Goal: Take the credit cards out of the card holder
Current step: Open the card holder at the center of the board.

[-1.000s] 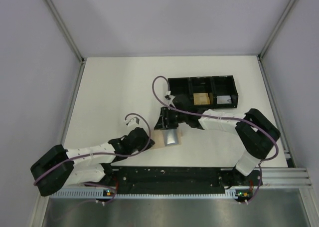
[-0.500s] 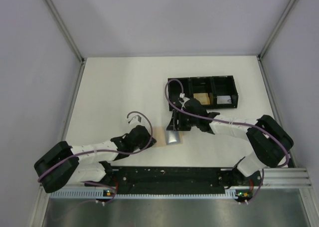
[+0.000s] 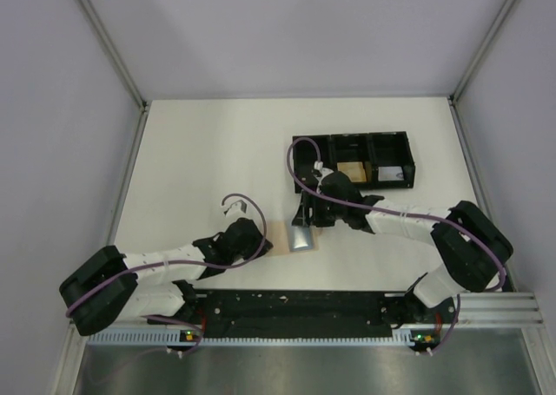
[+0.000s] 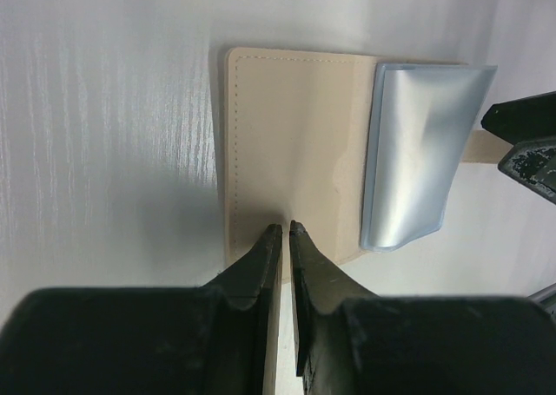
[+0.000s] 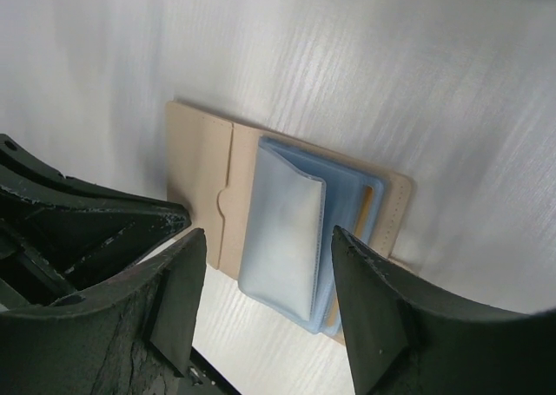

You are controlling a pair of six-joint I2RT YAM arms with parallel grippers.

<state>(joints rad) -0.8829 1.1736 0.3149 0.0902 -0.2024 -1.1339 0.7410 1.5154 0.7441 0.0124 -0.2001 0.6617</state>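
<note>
Top view: a small tan beige bi-fold card holder (image 3: pixel 276 237) lies open on the white bench (image 3: pixel 200 161). Pale grey-blue flat plastic credit cards (image 3: pixel 301 238) rest on its right half. The left pincer (image 3: pixel 261 242) touches the card holder's left edge, and the right pincer (image 3: pixel 306 219) hangs just behind it. A black three-compartment tray (image 3: pixel 352 140) sits farther behind the card holder.

Left wrist view: the left pincer (image 4: pixel 284 232) is pressed almost together, its tips over the card holder's (image 4: pixel 291 143) near edge. Whether it pinches that edge cannot be told. The credit cards (image 4: pixel 419 156) overlap the card holder's right side.

Right wrist view: the right pincer (image 5: pixel 268 239) is spread wide above the credit cards (image 5: pixel 282 230), one finger on each side of them. The cards lie on the card holder's (image 5: pixel 198 182) right half, one sitting askew. The left pincer (image 5: pixel 95 217) sits at the card holder's left edge.
</note>
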